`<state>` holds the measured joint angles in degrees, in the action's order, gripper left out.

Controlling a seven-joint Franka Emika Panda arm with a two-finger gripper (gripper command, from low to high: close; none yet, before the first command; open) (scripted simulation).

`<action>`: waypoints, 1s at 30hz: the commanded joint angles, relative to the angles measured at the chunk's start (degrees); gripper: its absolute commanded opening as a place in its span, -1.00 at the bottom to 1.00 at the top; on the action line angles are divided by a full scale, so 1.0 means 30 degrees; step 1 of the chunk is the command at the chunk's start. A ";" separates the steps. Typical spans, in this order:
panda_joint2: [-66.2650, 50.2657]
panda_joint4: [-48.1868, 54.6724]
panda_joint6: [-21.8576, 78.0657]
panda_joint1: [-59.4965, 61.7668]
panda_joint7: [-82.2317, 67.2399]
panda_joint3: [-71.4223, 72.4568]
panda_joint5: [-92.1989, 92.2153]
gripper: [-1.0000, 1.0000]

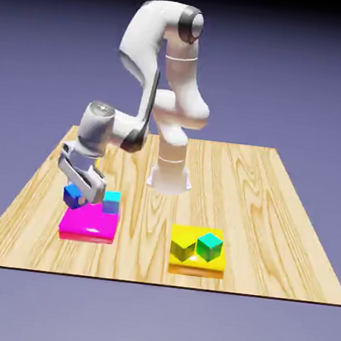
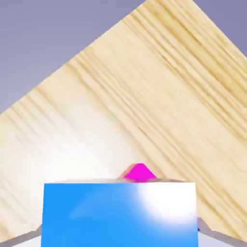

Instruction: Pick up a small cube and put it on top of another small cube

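Observation:
The small dark blue cube (image 1: 73,195) hangs tilted just above the left end of the magenta block (image 1: 89,222), with my gripper (image 1: 80,191) shut on it. In the hand view that dark blue cube (image 2: 120,212) fills the bottom of the picture between my fingers, and a corner of the magenta block (image 2: 140,172) peeks over its top edge. The cyan cube (image 1: 112,201) rests on the magenta block's right part, a short way to the exterior view's right of the held cube.
A yellow flat block (image 1: 197,260) lies on the wooden table (image 1: 259,206) to the exterior view's right, carrying an olive-yellow cube (image 1: 182,249) and a green cube (image 1: 209,246). The robot's base (image 1: 170,175) stands behind.

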<state>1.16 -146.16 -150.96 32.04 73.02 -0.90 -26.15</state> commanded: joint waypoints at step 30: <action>0.4603 -0.8547 -0.5612 -0.8538 -1.9127 -1.0467 0.6344 -1.00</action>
<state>14.97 -171.80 -167.77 6.42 15.67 -32.30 -7.15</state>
